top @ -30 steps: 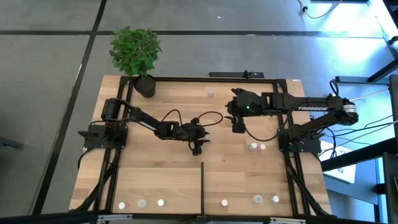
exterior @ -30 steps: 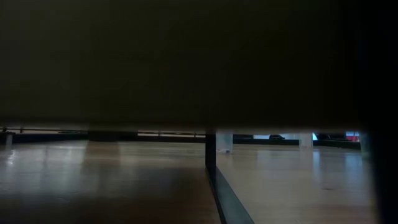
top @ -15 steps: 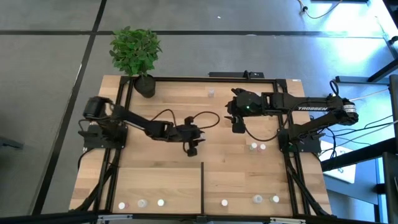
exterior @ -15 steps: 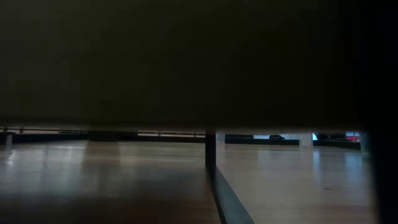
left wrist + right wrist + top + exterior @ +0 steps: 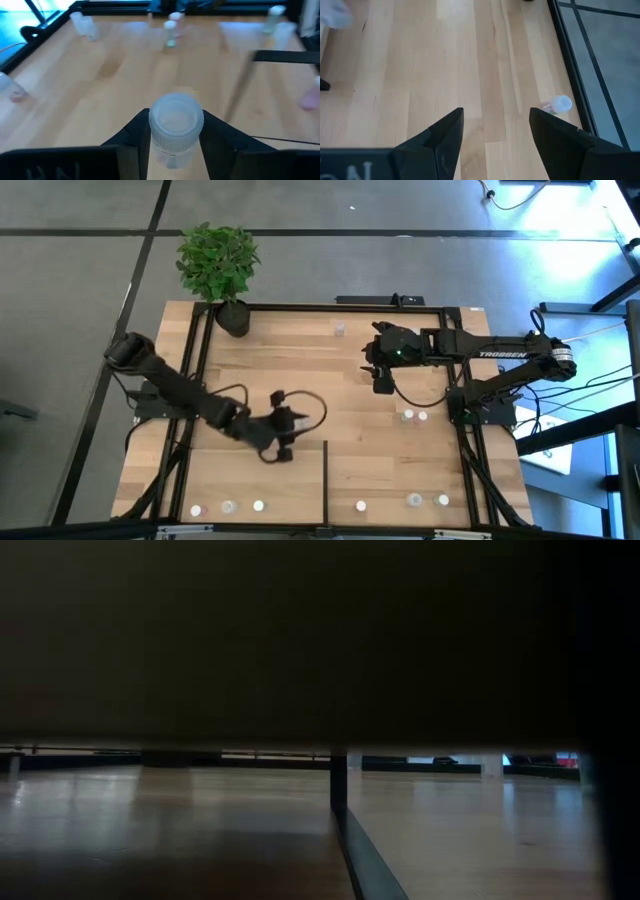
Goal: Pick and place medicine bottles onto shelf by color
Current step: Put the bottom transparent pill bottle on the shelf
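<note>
My left gripper [image 5: 283,448] hangs over the shelf [image 5: 300,370] left of the black divider bar [image 5: 326,478], shut on a clear medicine bottle with a whitish cap [image 5: 176,122]. My right gripper [image 5: 381,383] waits open over the far right part of the shelf, nothing between its fingers [image 5: 495,122]. Several bottles stand in a row along the near edge, such as one on the left [image 5: 229,506] and one on the right [image 5: 415,500]. Two more [image 5: 414,417] stand at the right, and one [image 5: 340,329] stands by the far rail. My left gripper pinches the bottle's sides just under its cap [image 5: 154,141] between its two fingers. The fingers slant down from the table's left. The bottle is tilted well over along the fingers, and it looks lifted clear of the wood.
A potted plant [image 5: 220,270] stands at the far left corner. Thin black rails [image 5: 340,307] edge the shelf. The low view is mostly dark and shows the wood, the divider bar [image 5: 338,785], the far rail and parts of standing bottles. Bare wood lies between the two arms.
My left gripper has swung from the middle of the shelf toward the near edge and the table's left, carrying the bottle with it, and has stayed shut on it. The left arm's elbow has swung out past the left rail.
</note>
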Tool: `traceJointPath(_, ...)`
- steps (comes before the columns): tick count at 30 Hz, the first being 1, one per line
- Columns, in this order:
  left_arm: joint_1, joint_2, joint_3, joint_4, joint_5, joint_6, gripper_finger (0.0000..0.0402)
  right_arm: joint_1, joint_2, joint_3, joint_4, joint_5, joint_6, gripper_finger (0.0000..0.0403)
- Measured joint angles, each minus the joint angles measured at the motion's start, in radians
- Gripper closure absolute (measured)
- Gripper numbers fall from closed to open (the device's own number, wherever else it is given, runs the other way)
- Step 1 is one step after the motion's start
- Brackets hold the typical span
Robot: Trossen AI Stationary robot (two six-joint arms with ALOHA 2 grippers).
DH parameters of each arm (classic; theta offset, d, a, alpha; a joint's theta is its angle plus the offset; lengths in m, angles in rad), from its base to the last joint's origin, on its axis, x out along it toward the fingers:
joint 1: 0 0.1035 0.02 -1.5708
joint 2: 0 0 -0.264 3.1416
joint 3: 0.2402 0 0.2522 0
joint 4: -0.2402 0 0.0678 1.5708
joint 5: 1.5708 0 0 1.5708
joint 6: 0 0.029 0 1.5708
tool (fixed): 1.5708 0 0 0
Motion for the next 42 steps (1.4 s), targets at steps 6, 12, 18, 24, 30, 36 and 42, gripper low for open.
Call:
traceJointPath(6,-0.141,0.000,0.000,-0.007,-0.070,-0.100,0.0280,0.000,0.000,0.000,0.000,0.000,0.000,0.0175)
traceJointPath(12,-0.243,0.000,0.000,-0.008,-0.150,-0.195,0.0280,0.000,0.000,0.000,0.000,0.000,0.000,0.0175)
traceJointPath(18,-0.289,0.000,0.000,-0.008,-0.201,-0.239,0.0280,0.000,0.000,0.000,0.000,0.000,0.009,0.0175)
traceJointPath(24,-0.291,0.000,0.000,-0.008,-0.203,-0.249,0.0280,-0.001,0.000,0.000,0.000,-0.216,-0.028,0.0175)
traceJointPath(30,-0.290,0.000,0.000,-0.003,-0.199,-0.225,0.0280,0.000,0.000,0.000,0.006,-0.597,-0.160,0.0175)
traceJointPath(36,-0.290,0.000,0.000,0.005,-0.177,-0.222,0.0280,0.000,0.000,0.000,0.006,-0.681,-0.177,0.0175)
traceJointPath(42,-0.290,0.002,0.026,-0.002,-0.172,-0.208,0.0280,0.000,0.000,0.000,0.006,-0.681,-0.168,0.0175)
